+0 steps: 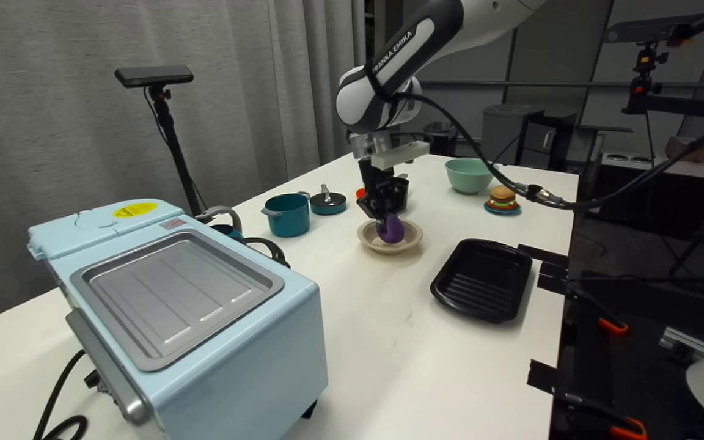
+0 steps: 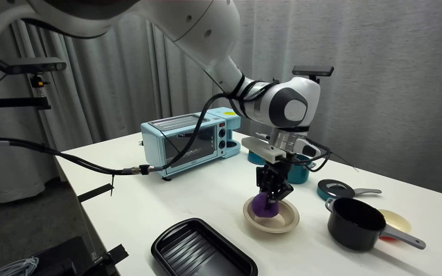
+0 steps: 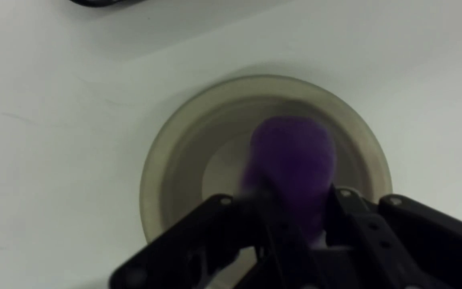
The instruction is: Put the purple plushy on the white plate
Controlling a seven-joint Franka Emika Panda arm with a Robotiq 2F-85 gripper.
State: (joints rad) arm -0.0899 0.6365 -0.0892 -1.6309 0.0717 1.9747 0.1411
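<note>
Gripper point(image 3: 298, 196) clamped on the purple plushy point(image 2: 264, 207) — plushy inside the rim outline of the white plate point(image 3: 151, 180) in the wrist view; contact with the plate's bottom unclear. Black ridged tray point(image 1: 483, 278) apart from the plate — teal pot point(image 1: 289, 217) on the plate's opposite side.

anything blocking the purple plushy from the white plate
Nothing visible stands between them: the end effector holds the purple plushy over the white plate, within its rim in the wrist view. Whether they touch is unclear.
</note>
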